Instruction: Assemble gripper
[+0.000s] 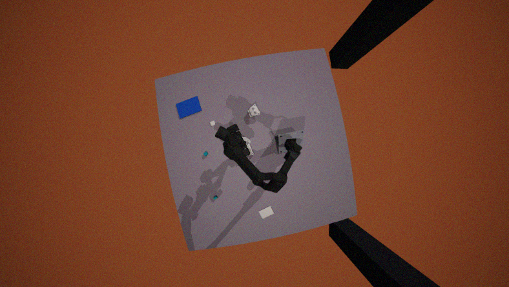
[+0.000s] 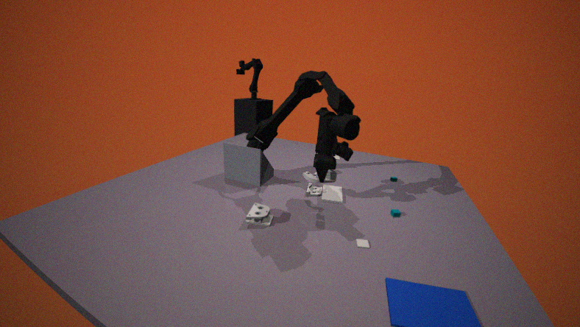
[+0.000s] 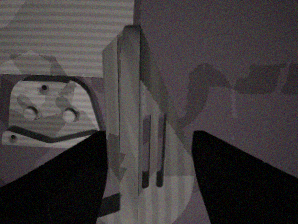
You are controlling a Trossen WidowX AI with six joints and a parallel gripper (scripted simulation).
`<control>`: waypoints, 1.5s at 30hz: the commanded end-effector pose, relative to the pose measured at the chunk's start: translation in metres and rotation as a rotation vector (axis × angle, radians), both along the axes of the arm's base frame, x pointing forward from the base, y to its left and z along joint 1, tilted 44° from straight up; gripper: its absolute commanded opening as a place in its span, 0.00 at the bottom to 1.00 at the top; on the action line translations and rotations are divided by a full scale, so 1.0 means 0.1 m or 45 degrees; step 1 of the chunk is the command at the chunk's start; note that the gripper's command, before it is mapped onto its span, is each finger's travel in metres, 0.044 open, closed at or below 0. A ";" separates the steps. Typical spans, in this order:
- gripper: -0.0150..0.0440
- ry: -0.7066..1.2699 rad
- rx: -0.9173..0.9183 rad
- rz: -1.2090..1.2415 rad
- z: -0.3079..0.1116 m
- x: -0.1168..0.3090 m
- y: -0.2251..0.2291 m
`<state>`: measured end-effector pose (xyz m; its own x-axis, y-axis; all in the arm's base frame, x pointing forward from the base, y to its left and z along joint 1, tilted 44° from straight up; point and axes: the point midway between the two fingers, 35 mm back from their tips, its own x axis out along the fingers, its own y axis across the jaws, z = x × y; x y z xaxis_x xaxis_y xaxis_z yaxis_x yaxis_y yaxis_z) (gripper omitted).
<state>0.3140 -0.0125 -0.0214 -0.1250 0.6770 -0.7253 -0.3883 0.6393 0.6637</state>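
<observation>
My gripper (image 2: pixel 322 180) (image 3: pixel 151 141) is shut on a white jaw (image 3: pixel 130 100) (image 2: pixel 310 175) (image 1: pixel 247 139), whose flat flange stands upright between the fingers, with two slots on its right side in the wrist view. The white gripper base (image 3: pixel 52 125) (image 2: pixel 332 194) has two round pins and a flat plate. In the wrist view it lies left of the held jaw, which seems to hang just above and beside it. The housing plate (image 1: pixel 254 111) (image 2: pixel 259 210) is white with two holes and sits raised over a lower white part. The other jaw is not clearly seen.
A blue mat (image 1: pixel 188 107) (image 2: pixel 430 302), a small white tile (image 1: pixel 212 123) (image 2: pixel 362 243), two teal blocks (image 1: pixel 205 153) (image 1: pixel 215 197) (image 2: pixel 395 213) (image 2: pixel 393 178) and a white card (image 1: pixel 266 212) lie around. The grey arm mount (image 2: pixel 243 164) stands behind the housing plate in the exterior view.
</observation>
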 end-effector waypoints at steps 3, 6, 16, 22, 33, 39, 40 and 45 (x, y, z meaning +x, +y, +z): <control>0.48 -0.058 0.015 0.051 0.05 -0.04 0.05; 0.48 -0.058 0.015 0.051 0.05 -0.04 0.05; 0.48 -0.058 0.015 0.051 0.05 -0.04 0.05; 0.48 -0.073 0.018 0.067 0.05 -0.04 0.05; 0.48 -0.088 0.020 0.083 0.05 -0.04 0.05; 0.48 -0.088 0.020 0.083 0.09 -0.01 0.10; 0.48 -0.088 0.020 0.083 0.11 0.01 0.12; 0.48 -0.089 0.021 0.083 0.21 0.07 0.24</control>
